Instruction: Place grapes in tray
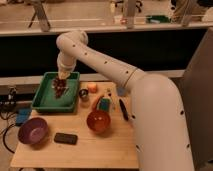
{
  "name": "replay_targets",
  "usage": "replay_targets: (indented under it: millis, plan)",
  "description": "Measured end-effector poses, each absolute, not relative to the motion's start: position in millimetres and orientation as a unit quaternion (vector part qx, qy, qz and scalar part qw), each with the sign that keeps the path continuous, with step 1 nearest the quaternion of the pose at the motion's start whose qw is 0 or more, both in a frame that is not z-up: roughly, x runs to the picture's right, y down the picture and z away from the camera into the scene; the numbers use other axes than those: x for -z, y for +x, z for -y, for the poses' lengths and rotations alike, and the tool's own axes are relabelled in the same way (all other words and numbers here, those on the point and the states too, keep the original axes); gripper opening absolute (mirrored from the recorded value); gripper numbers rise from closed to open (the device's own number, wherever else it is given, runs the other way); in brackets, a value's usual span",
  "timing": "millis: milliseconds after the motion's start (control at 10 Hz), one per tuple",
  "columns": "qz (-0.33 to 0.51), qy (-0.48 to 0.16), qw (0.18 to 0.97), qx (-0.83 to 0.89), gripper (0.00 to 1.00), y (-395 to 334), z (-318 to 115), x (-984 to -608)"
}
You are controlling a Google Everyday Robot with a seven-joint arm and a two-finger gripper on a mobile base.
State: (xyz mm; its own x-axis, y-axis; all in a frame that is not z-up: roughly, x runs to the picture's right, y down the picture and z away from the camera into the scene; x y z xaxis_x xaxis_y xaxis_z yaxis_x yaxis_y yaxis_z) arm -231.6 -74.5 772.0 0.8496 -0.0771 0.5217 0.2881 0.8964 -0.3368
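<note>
The green tray (44,104) lies at the back left of the wooden table. My gripper (60,84) reaches down over the tray's middle, and the white arm curves up and away to the right behind it. A small dark red-purple bunch, the grapes (60,91), hangs at the fingertips. I cannot make out whether it touches the tray floor. The gripper is shut on the grapes.
A purple bowl (33,131) sits front left, with a flat black object (65,138) beside it. An orange-brown bowl (98,121) is mid-table. Right of the tray are a small cup (83,94), an orange item (92,87), a green block (103,104) and a black pen (123,109).
</note>
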Motion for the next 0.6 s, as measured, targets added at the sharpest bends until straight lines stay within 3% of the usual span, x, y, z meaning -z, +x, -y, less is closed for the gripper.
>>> replay_targets:
  millis: [600]
  plan:
    - [0.269, -0.218, 0.932, 0.101, 0.00, -238, 61, -799]
